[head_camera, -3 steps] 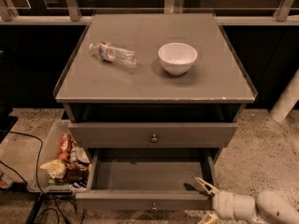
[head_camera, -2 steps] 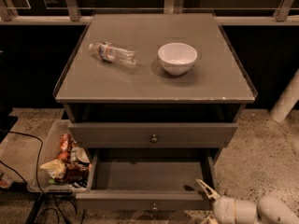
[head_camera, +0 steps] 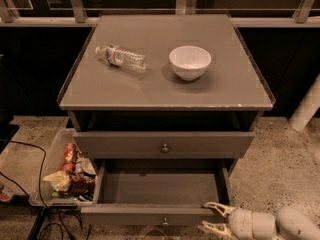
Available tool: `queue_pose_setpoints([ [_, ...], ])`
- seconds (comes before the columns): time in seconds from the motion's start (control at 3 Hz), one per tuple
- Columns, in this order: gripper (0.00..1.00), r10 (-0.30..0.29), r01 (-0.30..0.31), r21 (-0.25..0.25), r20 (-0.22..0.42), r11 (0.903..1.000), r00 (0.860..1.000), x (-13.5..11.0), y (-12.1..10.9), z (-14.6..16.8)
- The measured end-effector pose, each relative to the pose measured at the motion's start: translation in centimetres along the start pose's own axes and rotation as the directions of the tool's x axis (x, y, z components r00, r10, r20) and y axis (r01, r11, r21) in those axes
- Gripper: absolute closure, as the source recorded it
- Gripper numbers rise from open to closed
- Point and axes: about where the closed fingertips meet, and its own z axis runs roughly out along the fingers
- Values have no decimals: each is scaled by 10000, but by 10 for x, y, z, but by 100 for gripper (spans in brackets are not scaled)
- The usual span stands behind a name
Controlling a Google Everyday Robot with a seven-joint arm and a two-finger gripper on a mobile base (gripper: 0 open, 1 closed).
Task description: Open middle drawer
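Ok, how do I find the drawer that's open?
Find the grey cabinet with a white bowl on top. Below its closed drawer front, the middle drawer sticks out, beside the gripper at bottom right. It is the only one showing its grey box inside.

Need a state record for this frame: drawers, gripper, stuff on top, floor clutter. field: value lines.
middle drawer: open, plain grey box inside showing
upper drawer: shut, round knob at centre
gripper: bottom right, at the right end of the middle drawer's front, fingers spread; contact cannot be told
bottle: lying on its side, left part of cabinet top
bowl: white, upright, right of the bottle, apart from it
bin: on the floor left of the cabinet, holds snack packets
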Motion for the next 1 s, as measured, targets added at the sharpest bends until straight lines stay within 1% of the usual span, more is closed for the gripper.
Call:
queue_pose_setpoints([
  [0.33,88,0,0,0,0,10000,10000,-2,-9,-2],
  [0.67,100,-2,2,-1,0,10000,10000,-4,-13,-3],
  [1.0,100,-2,2,-1,0,10000,10000,-4,-16,-3],
])
